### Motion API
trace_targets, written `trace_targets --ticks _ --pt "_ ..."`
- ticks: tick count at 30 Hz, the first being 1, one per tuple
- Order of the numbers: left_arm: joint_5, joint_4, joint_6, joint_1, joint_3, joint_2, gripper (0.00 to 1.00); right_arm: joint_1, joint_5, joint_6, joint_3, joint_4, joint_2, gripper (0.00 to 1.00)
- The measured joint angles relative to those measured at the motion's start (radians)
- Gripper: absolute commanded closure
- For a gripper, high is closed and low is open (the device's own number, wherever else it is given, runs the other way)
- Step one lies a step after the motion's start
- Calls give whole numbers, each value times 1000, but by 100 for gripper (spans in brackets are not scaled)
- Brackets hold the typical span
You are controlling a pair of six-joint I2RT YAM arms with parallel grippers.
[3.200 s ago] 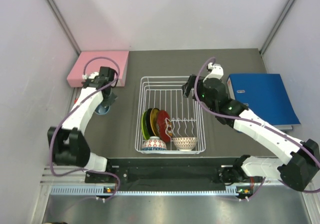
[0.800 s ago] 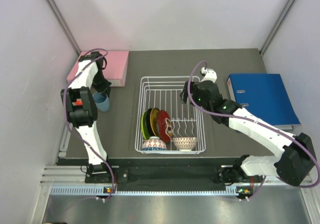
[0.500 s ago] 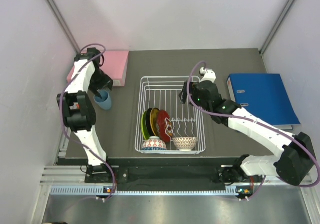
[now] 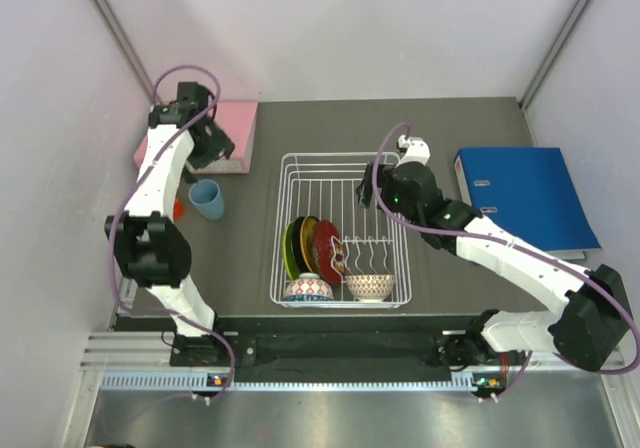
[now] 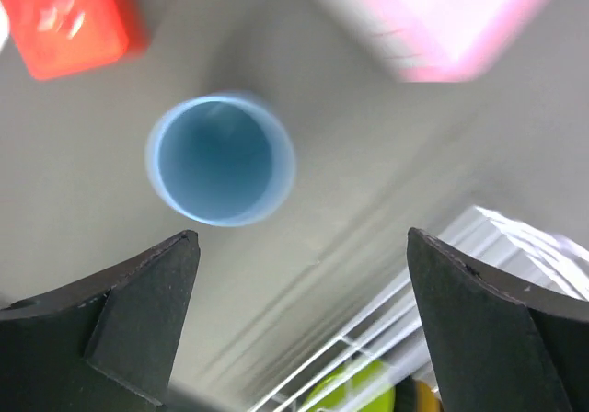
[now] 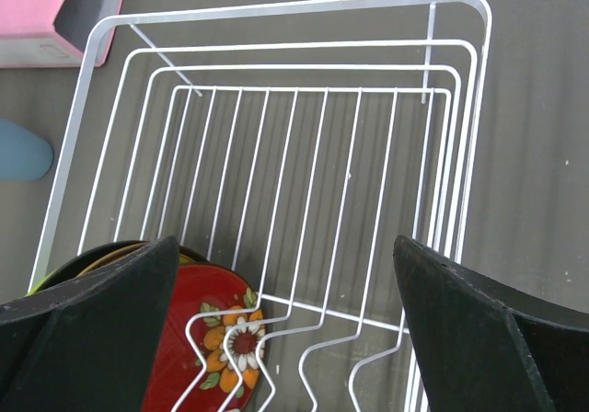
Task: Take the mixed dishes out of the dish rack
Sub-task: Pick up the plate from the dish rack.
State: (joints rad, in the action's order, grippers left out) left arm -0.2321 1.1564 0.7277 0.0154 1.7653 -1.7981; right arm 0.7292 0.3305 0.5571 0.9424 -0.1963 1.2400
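**Pale blue cup stands outside the dish rack, both grippers open and empty**

The dish rack (image 4: pixel 340 154) sits in the middle of the dark table (image 4: pixel 330 118). The pale blue cup (image 4: pixel 206 200) stands upright on the table to the left of the rack, apart from it, with its mouth up. A small red cube (image 4: pixel 178 208) lies just beside the cup, on the side away from the rack.

The left gripper (image 4: pixel 212 146) hangs above the table to the left of the rack, near its far left corner and over the edge of the pink binder (image 4: pixel 235 128). In the left wrist view its fingers (image 5: pixel 147 292) are spread wide and hold nothing. The cup is below them and does not touch them.

The right gripper (image 4: pixel 370 190) is over the right side of the rack, toward its far end. Its fingers (image 6: pixel 101 329) are also wide apart, with only the rack wires under them.

At the near end of the rack four plates stand on edge side by side: lime green plate (image 4: pixel 291 248), black plate, yellow patterned plate (image 4: pixel 305 238) and dark red plate (image 4: pixel 326 243). The blue patterned bowl (image 4: pixel 307 288) and the beige patterned bowl (image 4: pixel 369 286) sit against the near wall. The far half of the rack holds no dishes. A blue binder (image 4: pixel 525 198) lies to the right of the rack.
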Motion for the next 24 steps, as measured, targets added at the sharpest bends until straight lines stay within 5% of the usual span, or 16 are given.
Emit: trace_targets --ticks 5,12,14,24 --pt "-93 -166 -59 -238 0 215 1 16 15 -38 0 6 -2 0" --pt "-103 -408 -142 -476 -275 526 8 40 131 -87 0 -12 -37 0" --pt "-167 -411 -148 -537 -330 546 1 41 163 -91 -1 -14 -61 0" --pt "-513 -292 -82 -850 -452 539 1 58 184 -106 -124 8 -197 0"
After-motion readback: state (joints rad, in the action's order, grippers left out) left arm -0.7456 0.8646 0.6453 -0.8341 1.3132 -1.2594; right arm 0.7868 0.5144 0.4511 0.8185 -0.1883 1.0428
